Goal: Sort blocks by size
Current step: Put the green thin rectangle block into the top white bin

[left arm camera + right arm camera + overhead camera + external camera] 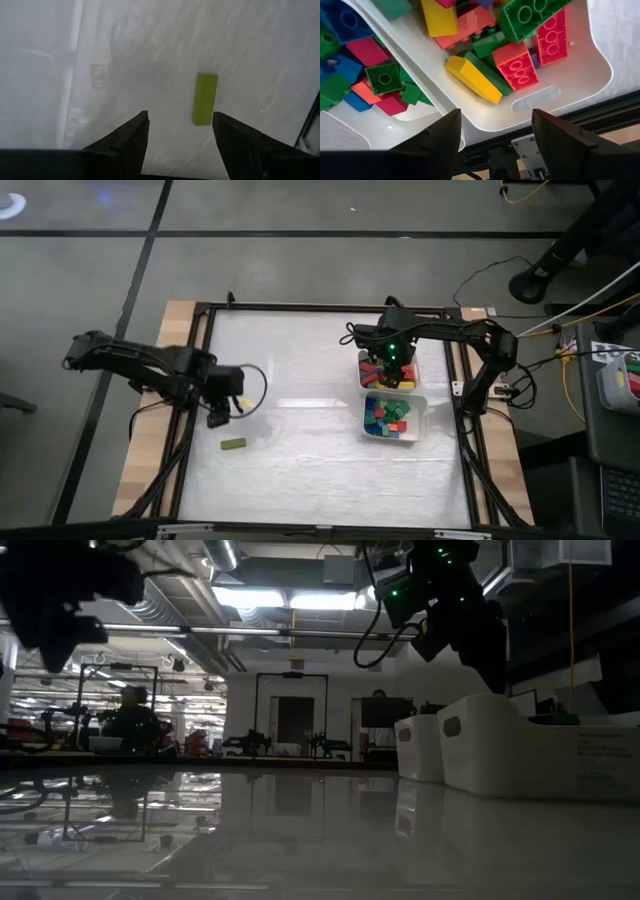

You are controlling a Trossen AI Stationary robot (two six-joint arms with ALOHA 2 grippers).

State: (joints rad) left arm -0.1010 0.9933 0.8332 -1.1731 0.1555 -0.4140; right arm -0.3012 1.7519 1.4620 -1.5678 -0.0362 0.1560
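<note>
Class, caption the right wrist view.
Open right gripper above two white trays of mixed coloured blocks.

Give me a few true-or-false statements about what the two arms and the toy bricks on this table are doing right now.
1. One green brick lies alone on the table, outside both trays. True.
2. The left gripper is clamped on that green brick. False: its fingers are open and the brick lies on the table beyond them.
3. The right gripper hangs over the farther white tray. True.
4. The right gripper holds a yellow brick. False: its fingers are open and empty; the yellow brick lies in the tray.
5. Both white trays are empty. False: the nearer tray also holds bricks.
</note>
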